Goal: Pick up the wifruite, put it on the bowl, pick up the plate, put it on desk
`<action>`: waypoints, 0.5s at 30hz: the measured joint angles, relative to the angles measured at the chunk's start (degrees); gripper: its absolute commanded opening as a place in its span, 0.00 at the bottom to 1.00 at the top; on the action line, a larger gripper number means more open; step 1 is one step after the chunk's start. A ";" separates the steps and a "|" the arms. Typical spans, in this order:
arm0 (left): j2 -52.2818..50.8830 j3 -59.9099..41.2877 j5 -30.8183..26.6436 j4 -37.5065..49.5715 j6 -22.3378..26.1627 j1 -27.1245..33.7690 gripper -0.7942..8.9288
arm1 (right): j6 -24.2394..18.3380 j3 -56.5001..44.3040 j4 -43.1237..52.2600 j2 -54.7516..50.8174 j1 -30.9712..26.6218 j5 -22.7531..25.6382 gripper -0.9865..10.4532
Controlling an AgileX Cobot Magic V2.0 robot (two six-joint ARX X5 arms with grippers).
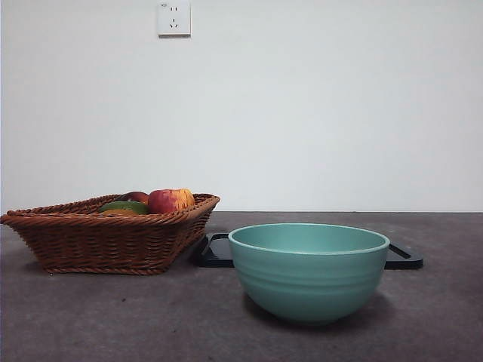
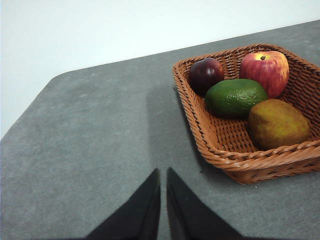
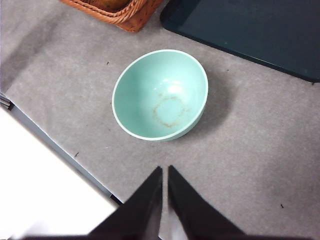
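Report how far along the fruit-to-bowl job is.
Nothing looks done yet. The bowl is empty, and all four fruits sit in the wicker basket. Nothing is in hand: the left gripper and right gripper are both shut on nothing, above the desk. Left: moving a fruit into the bowl, then handling the dark tray.

A plain white wall (image 1: 317, 113) fills the space behind the table, evenly lit and bare except for a white power socket (image 1: 173, 18) high up near the left. In the right wrist view, a pale floor (image 3: 45, 185) shows beyond the table's edge.
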 measured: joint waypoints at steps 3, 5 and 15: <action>0.00 0.00 0.00 0.00 -0.02 0.00 0.10 | 0.00 0.00 0.00 0.00 0.00 0.00 0.09; 0.00 0.00 -0.02 0.00 -0.02 0.00 0.10 | 0.00 0.00 0.00 0.00 0.00 0.00 0.09; 0.00 0.00 0.00 0.00 -0.02 0.00 0.10 | -7.34 0.00 0.00 -3.06 -1.66 4.44 0.09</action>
